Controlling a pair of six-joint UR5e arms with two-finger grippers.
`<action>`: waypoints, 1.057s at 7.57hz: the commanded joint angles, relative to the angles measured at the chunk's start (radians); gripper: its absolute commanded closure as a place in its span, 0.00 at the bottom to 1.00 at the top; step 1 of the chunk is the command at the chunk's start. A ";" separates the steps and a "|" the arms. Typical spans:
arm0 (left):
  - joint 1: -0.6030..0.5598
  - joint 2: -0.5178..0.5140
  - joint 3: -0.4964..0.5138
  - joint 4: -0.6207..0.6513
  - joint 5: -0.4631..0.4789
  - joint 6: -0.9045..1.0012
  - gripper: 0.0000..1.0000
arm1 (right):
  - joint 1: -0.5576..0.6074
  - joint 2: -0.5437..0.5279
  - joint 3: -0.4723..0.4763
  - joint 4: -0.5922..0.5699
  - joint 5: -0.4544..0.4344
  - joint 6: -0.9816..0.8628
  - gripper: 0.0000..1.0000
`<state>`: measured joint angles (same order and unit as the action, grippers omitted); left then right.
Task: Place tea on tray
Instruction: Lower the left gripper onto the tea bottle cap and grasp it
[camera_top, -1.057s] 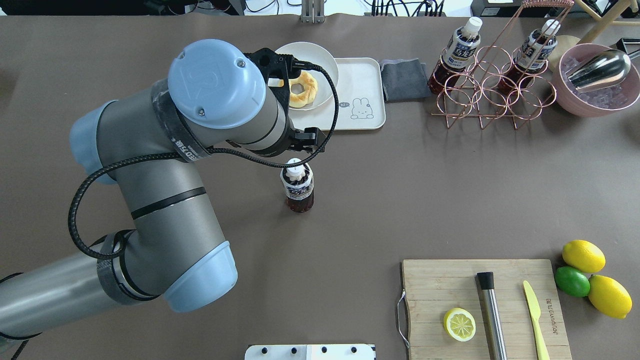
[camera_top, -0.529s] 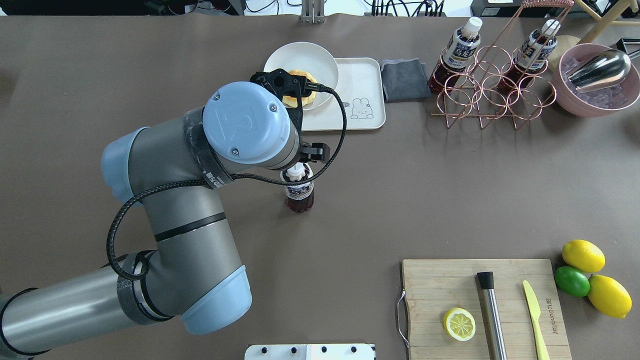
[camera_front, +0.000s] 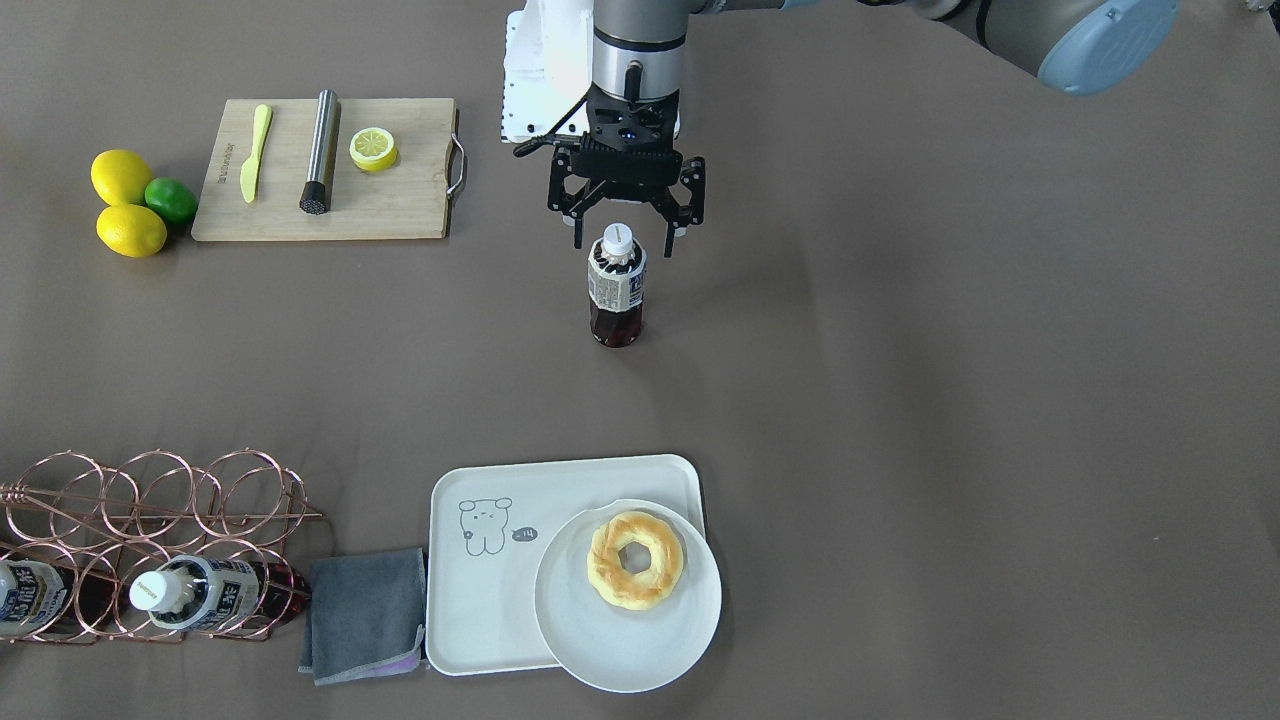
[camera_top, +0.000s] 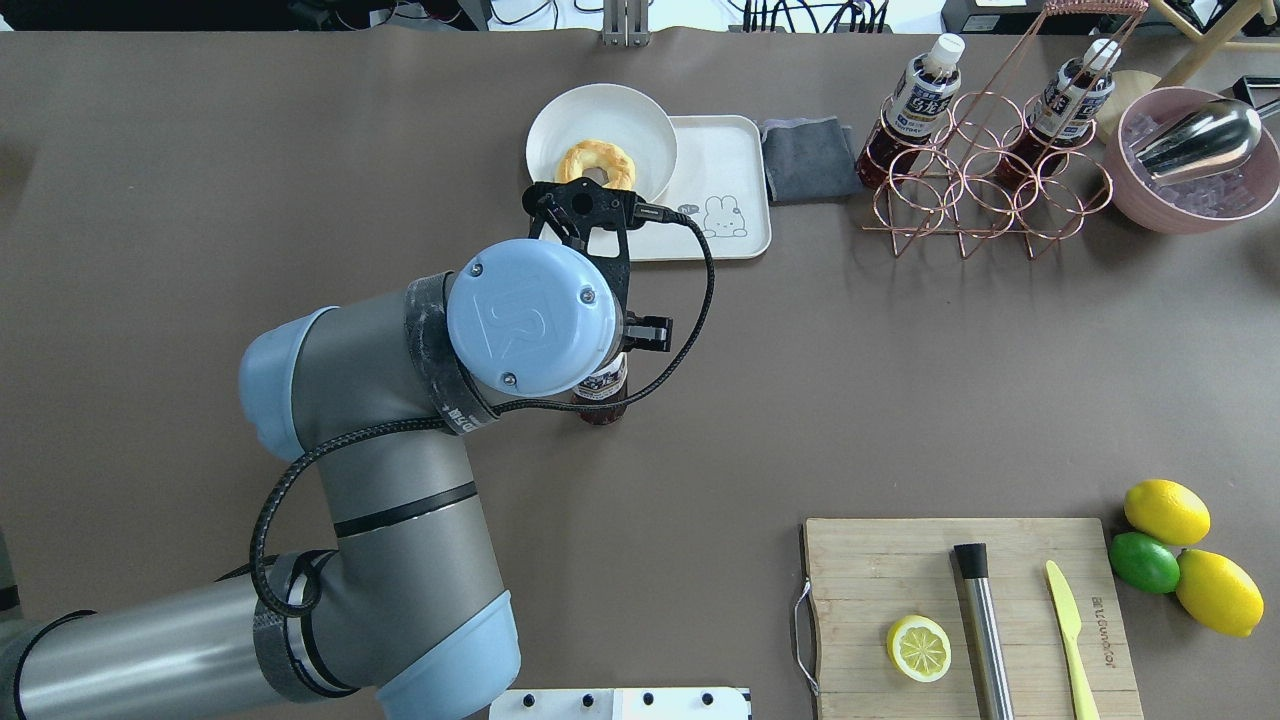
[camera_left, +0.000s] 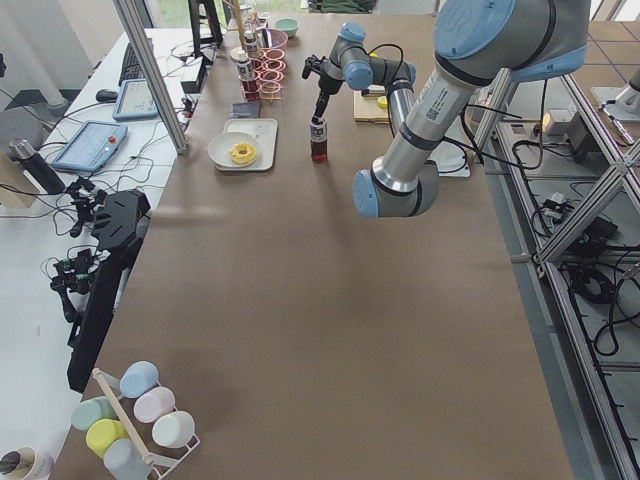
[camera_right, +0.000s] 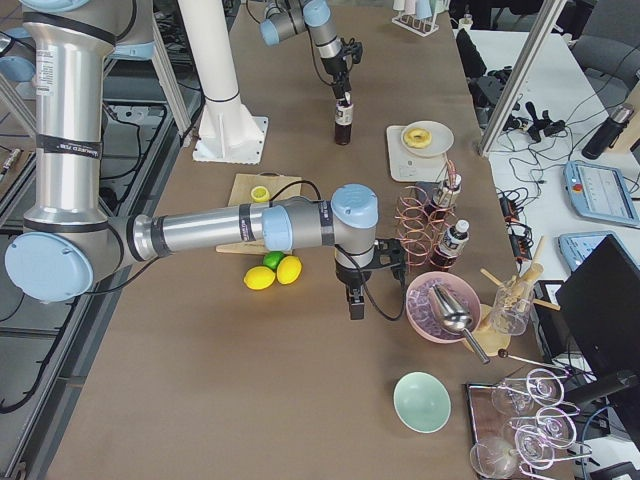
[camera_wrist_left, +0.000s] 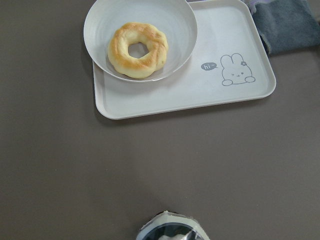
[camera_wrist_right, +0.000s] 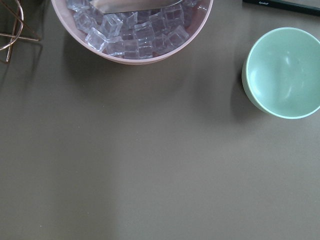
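A tea bottle (camera_front: 615, 290) with a white cap stands upright on the table, well short of the tray. In the overhead view my left wrist hides most of it (camera_top: 602, 388). My left gripper (camera_front: 623, 240) is open, with a finger on either side of the cap, not touching it. The off-white tray (camera_front: 480, 590) with its cartoon animal also shows in the overhead view (camera_top: 735, 170) and the left wrist view (camera_wrist_left: 175, 97). Two more tea bottles (camera_top: 925, 95) (camera_top: 1075, 95) lie in the copper rack. My right gripper (camera_right: 355, 305) shows only in the exterior right view, so I cannot tell its state.
A round white plate (camera_top: 630, 110) with a doughnut (camera_top: 595, 162) overlaps the tray's left end. A grey cloth (camera_top: 808, 158) lies between the tray and the copper rack (camera_top: 985, 180). A pink ice bowl (camera_top: 1125, 190), a cutting board (camera_top: 960, 600) and lemons (camera_top: 1165, 512) are on the right.
My left arm has swung from over the plate and tray back toward the robot's side; its wrist now sits over the standing bottle and hides most of it in the overhead view.
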<state>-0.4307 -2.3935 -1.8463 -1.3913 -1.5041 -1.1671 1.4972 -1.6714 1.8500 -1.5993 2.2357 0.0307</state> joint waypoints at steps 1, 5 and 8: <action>0.007 0.008 -0.005 0.000 0.016 -0.005 0.20 | 0.000 0.001 0.001 0.002 -0.001 0.002 0.00; 0.006 0.008 -0.014 0.000 0.016 0.001 0.23 | 0.000 0.002 0.001 0.004 -0.001 0.000 0.00; 0.004 0.010 -0.016 0.000 0.016 -0.002 0.86 | 0.002 0.002 0.001 0.005 -0.001 0.000 0.00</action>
<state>-0.4261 -2.3864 -1.8611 -1.3913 -1.4880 -1.1679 1.4972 -1.6700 1.8515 -1.5941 2.2350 0.0307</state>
